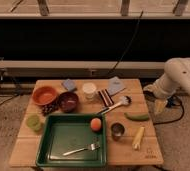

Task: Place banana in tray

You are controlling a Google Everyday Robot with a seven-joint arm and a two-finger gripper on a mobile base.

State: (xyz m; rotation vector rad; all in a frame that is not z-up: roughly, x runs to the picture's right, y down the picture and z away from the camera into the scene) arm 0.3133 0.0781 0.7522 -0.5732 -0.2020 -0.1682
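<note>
The banana point(138, 137), small and pale yellow, lies on the wooden table near its front right corner. The dark green tray point(53, 145) sits at the front middle-left, to the left of the banana. It holds a fork point(83, 148) and an orange round fruit point(95, 124). My gripper point(160, 106) hangs at the end of the white arm point(180, 75), just off the table's right edge. It is behind and to the right of the banana, apart from it.
A metal cup point(117, 131) stands between tray and banana. A dark green pod point(137, 117) lies just behind the banana. Further back are an orange bowl point(44, 95), a dark red bowl point(68, 101), a white cup point(89, 90) and a white-headed utensil point(115, 105). A light green cup point(33, 122) stands left of the tray.
</note>
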